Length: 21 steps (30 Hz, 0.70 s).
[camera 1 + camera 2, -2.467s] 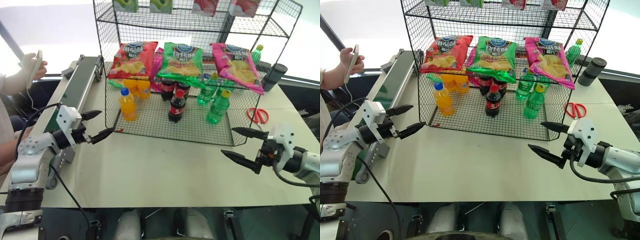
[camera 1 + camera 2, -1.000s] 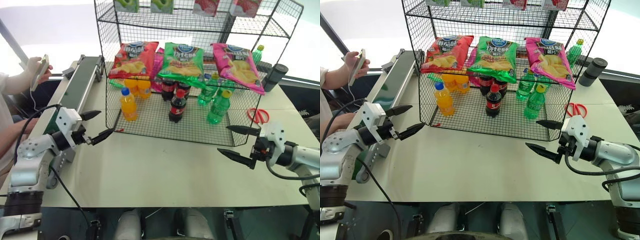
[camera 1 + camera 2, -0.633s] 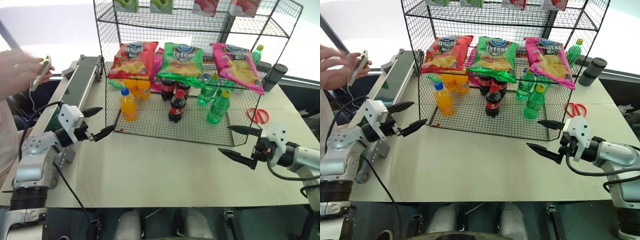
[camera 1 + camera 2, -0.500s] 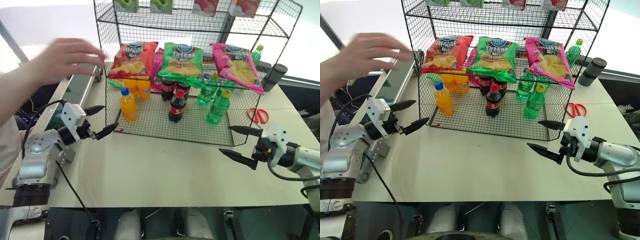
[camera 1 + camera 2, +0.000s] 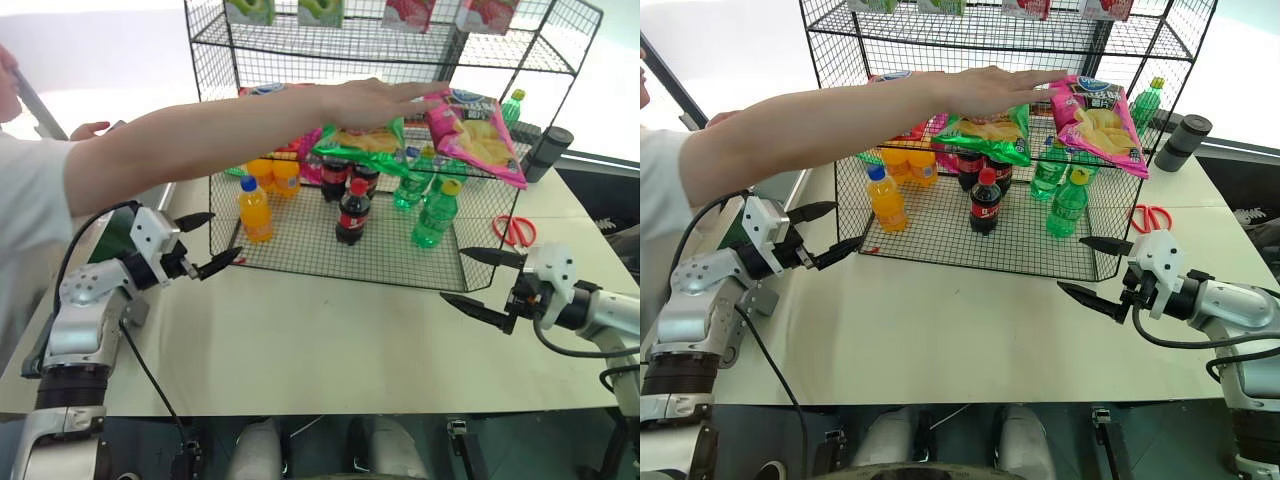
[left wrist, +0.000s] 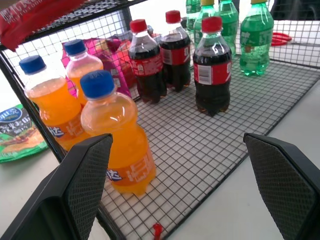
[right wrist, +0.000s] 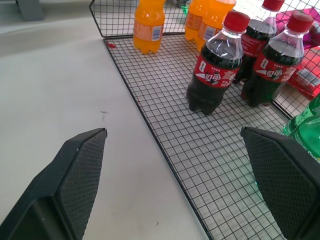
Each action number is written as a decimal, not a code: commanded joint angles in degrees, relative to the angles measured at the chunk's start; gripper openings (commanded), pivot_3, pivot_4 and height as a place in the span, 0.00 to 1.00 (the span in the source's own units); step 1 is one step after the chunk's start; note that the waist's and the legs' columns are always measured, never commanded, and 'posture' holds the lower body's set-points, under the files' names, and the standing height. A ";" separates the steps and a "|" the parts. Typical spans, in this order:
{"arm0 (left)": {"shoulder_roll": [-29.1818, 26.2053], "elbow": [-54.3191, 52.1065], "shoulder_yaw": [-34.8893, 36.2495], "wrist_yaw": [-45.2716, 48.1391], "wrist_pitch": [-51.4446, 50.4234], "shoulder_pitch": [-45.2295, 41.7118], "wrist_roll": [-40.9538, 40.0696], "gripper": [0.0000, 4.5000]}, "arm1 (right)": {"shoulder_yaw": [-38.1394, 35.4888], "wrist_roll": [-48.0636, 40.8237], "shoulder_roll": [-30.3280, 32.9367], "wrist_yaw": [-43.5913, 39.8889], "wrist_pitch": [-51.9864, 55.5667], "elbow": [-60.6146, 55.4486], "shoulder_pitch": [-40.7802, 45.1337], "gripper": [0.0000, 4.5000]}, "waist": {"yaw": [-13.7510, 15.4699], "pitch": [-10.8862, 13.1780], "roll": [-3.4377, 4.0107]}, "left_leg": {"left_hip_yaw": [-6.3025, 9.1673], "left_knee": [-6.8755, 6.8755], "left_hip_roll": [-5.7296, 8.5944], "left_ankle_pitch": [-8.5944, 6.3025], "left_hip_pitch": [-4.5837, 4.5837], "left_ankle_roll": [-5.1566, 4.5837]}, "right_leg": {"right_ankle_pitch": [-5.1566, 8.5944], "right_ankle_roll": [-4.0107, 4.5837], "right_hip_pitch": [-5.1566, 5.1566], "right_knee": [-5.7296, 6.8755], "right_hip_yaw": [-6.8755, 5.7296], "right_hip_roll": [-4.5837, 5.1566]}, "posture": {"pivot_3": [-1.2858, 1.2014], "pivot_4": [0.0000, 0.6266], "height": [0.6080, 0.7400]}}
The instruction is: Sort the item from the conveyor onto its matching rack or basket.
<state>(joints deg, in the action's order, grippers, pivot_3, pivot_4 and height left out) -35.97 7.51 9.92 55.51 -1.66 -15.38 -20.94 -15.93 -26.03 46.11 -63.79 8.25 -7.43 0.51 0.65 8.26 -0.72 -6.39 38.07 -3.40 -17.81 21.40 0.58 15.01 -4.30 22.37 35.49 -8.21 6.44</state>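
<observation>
The magenta-pink chip bag (image 5: pixel 478 135) lies tilted on the middle tier of the black wire rack (image 5: pixel 330 272), at its right end. A person's arm (image 5: pixel 230 125) stretches across the rack from the left, fingertips at the bag's upper left corner. The arm hides most of the conveyor; a dark-green strip (image 5: pixel 112 232) shows behind my left arm. Beside the rack's left front corner my left gripper (image 5: pixel 222 237) hangs open and holds nothing, its fingers (image 6: pixel 75 195) pointing at the orange bottles (image 6: pixel 120 135). My right gripper (image 5: pixel 453 274) is open and empty by the rack's right front corner.
Orange, cola (image 7: pixel 215 75) and green bottles (image 5: pixel 432 215) stand on the rack's bottom tier. A green chip bag (image 5: pixel 360 140) lies left of the pink one. Red scissors (image 5: pixel 515 230) and a dark cylinder (image 5: pixel 548 150) sit on the white table right of the rack.
The person's arm has swung from the far left, over the conveyor and across the rack, to the pink bag. Both grippers have kept their places and stayed open.
</observation>
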 commanded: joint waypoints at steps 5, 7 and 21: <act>-0.04 -5.37 0.32 -1.38 -1.01 1.15 -0.60 1.00 | 0.90 -0.32 0.10 -0.99 -1.09 0.76 1.92 0.99 | 0.05 0.00 0.00 | 0.02 0.02 -0.05 0.00 -0.02 -0.01 | 0.00 0.00 -0.04 0.01 0.00 0.02 | 0.52 0.24 0.98; -0.30 -5.26 0.08 -1.01 -2.07 1.18 -0.71 1.00 | 0.94 0.27 0.53 -1.16 -1.80 1.21 1.70 0.99 | 0.04 0.00 0.00 | 0.02 0.02 -0.05 0.00 -0.02 -0.01 | 0.00 0.00 -0.03 0.01 0.00 0.01 | 0.52 0.24 0.98; 2.82 2.19 0.12 0.04 2.83 -1.97 -0.49 1.00 | -3.00 -0.15 2.15 0.09 -0.61 -2.87 -2.34 0.99 | 0.07 -0.01 -0.02 | 0.01 0.03 0.00 0.00 -0.01 0.00 | 0.00 0.00 -0.03 0.02 -0.01 0.00 | 0.52 0.24 0.98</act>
<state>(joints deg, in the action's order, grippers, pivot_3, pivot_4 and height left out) -33.17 9.95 9.80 55.10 -0.25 -16.24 -20.92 -16.85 -25.50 47.27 -63.95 7.71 -7.96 -1.60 0.71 8.25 -0.74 -6.38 38.10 -3.39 -17.81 21.38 0.58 15.00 -4.30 22.33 35.51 -8.22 6.44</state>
